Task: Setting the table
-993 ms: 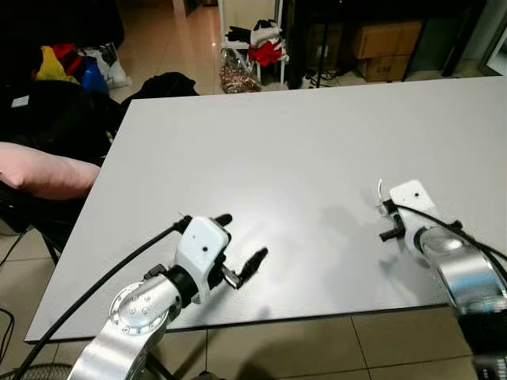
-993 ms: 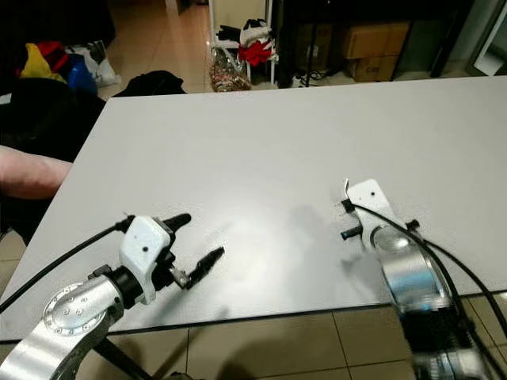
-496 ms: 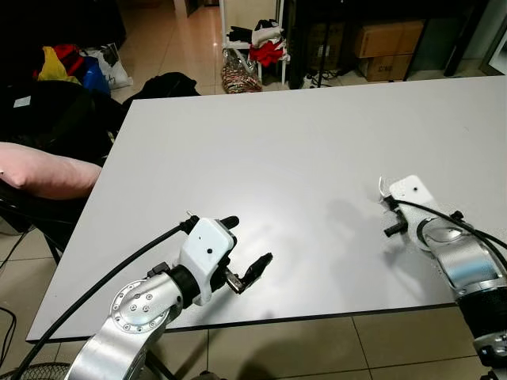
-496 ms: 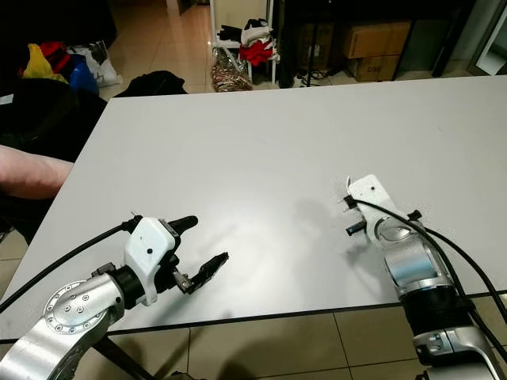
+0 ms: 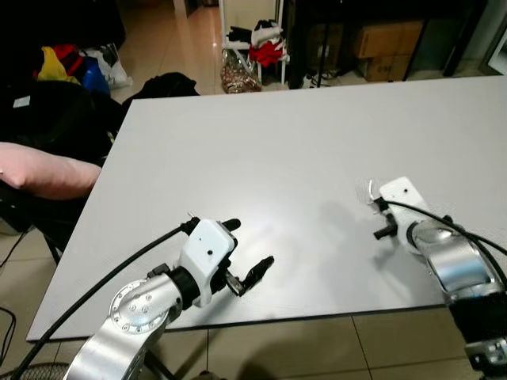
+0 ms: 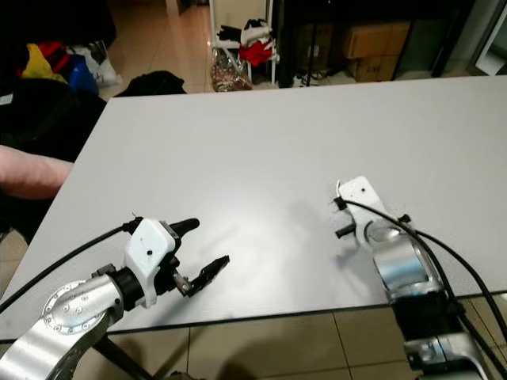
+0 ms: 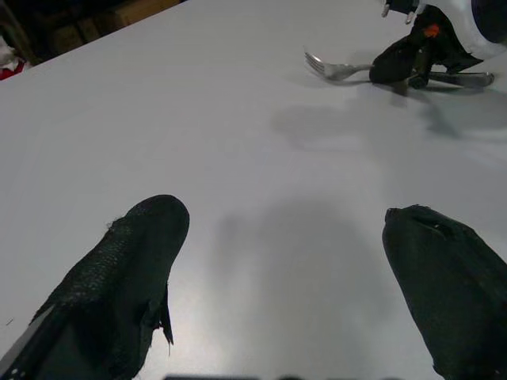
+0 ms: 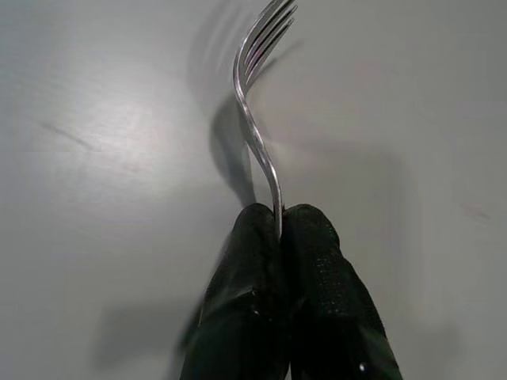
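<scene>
Table: The big grey table was almost bare, with room on every side of the fork.
Fork: The silver fork was low over the table at about 3 o'clock from its middle, well back from the front edge. Its prongs pointed away from the robot, toward 11 o'clock, and its shadow lay right under it.
Right claw: The right gripper was pinched tight on the fork's handle. The two black fingers were pressed together with the thin handle between them.
Left claw: The left gripper hung over the table at about 7 o'clock, well apart from the fork. Its fingers were spread wide and held nothing.
Job in hand: I think the robot was about to lay the fork down at its place.
How to do it well: Bring the fork down slowly and flat until the prongs and handle both rest on the table. Then open the fingers only a little and lift straight up, so the fork does not slide or flip.
Watch out: The handle was thin and stuck out behind the grip, so the fork could swing or tip if the arm moved fast.
Cushion: A pink cushion lay on a chair near the table's left side, at about 9 o'clock.
</scene>
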